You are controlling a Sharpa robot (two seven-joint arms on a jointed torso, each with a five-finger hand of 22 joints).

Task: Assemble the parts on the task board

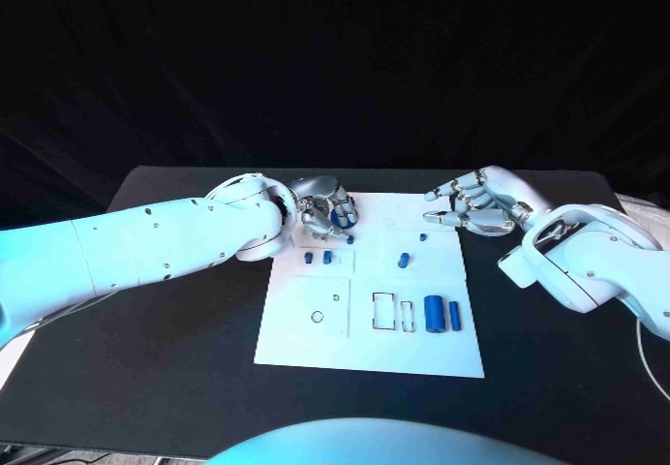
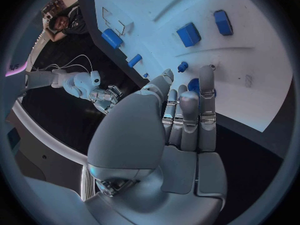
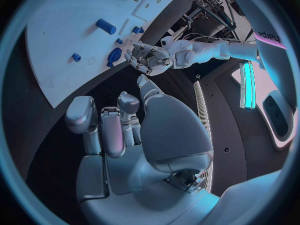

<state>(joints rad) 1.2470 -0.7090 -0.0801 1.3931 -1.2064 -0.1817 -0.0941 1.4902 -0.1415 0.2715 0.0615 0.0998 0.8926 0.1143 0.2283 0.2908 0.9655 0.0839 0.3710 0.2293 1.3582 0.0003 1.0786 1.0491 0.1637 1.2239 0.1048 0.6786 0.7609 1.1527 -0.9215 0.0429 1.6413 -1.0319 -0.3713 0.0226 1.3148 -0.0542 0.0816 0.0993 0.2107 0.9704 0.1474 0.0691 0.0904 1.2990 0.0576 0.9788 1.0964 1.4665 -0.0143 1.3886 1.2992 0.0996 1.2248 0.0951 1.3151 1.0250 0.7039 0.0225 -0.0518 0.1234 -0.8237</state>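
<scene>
- The task board (image 1: 315, 339) is a white plate lying flat in the middle of the black table (image 1: 167, 387).
- The left hand (image 1: 324, 211) hovers over the far left corner of the board, fingers pointing down and drawn close together.
- In the left wrist view a blue part (image 2: 194, 85) sits right at the tips of this hand's fingers (image 2: 187, 110); whether the fingers actually pinch it or only touch it cannot be told.
- The right hand (image 1: 479, 205) is held off the board's far right edge, above the black table, with its fingers apart and loosely curled and nothing between them.
- Two small blue parts (image 1: 317, 259) lie side by side on the board just in front of the left hand.
- A single small blue part (image 1: 404, 260) lies near the middle of the board's far half, with a tiny blue piece (image 1: 422, 235) beyond it.
- A large blue cylinder (image 1: 436, 314) and a thinner blue bar (image 1: 454, 314) lie next to each other on the board's right side, beside two outlined rectangular slots (image 1: 392, 311).
</scene>
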